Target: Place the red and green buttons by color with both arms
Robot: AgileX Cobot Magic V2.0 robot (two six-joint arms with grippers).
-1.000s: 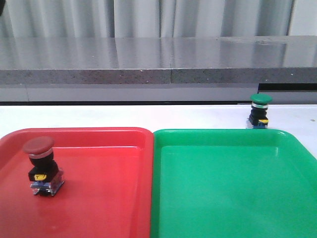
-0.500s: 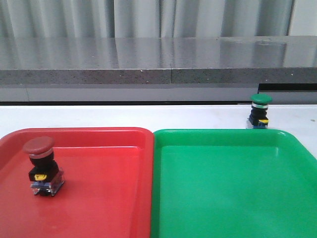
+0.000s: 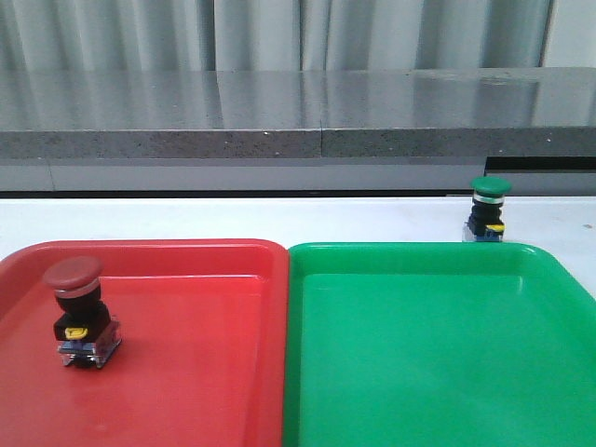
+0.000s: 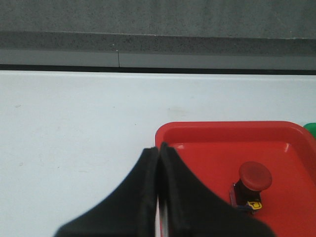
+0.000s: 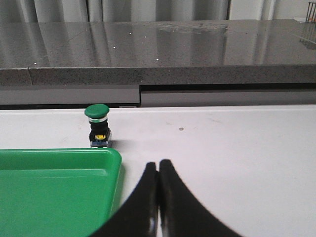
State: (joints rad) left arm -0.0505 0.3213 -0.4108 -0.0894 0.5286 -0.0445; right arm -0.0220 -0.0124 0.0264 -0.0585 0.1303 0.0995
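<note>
Left black two-fingered gripper (image 4: 159, 153) and right black two-fingered gripper (image 5: 158, 165) both pressed together, empty, touching nothing.

bright, even light; glare on the grey ledge (image 3: 298, 102); soft shadows, sharp focus throughout.

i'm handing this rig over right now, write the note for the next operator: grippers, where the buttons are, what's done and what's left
Left gripper: shut, empty, hanging near the outer edge of the red tray.
Right gripper: shut, empty, over the white table beside the green tray.
Red button: standing upright inside the red tray, so that half looks done.
Green button: upright on the table just beyond the green tray's far right corner, not in it.
Left to do: open the right gripper, pick up the green button and set it in the green tray.
</note>
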